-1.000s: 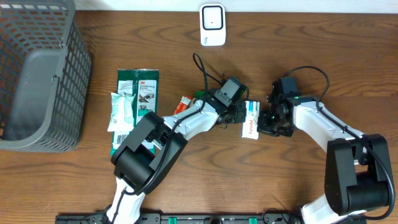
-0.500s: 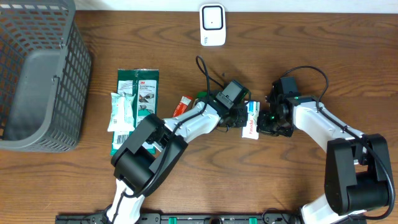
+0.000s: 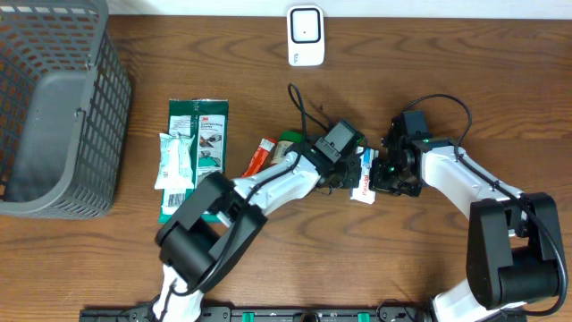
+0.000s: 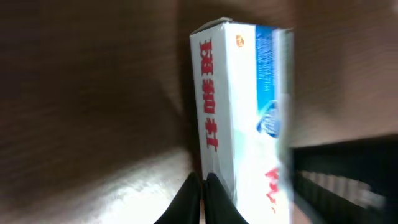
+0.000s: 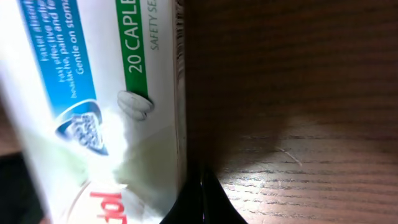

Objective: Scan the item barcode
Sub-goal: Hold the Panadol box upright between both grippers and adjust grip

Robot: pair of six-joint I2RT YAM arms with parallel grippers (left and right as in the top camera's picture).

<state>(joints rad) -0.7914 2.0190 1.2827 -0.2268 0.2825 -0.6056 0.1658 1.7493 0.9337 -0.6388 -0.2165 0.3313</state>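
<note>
The item is a white medicine box (image 3: 363,173) with blue, green and red print, squeezed between my two arms at mid-table. It stands tipped on a long edge. No barcode shows on the faces I see. My left gripper (image 3: 348,175) is shut, fingertips together and empty, pressing against the box's left side (image 4: 239,112); its tips meet at the box's lower edge (image 4: 204,182). My right gripper (image 3: 379,178) is also shut and empty, touching the opposite side of the box (image 5: 106,93), with its tips at that side's foot (image 5: 202,183). A white scanner-like device (image 3: 305,36) stands at the table's far edge.
A grey mesh basket (image 3: 85,134) stands at the far left. A green packet (image 3: 201,125) and a white packet (image 3: 173,161) lie left of centre. An orange-red packet (image 3: 260,154) and a green item (image 3: 290,139) lie behind my left arm.
My left gripper has pushed to the right against the box. The box has shifted slightly right. The right arm has stayed put.
</note>
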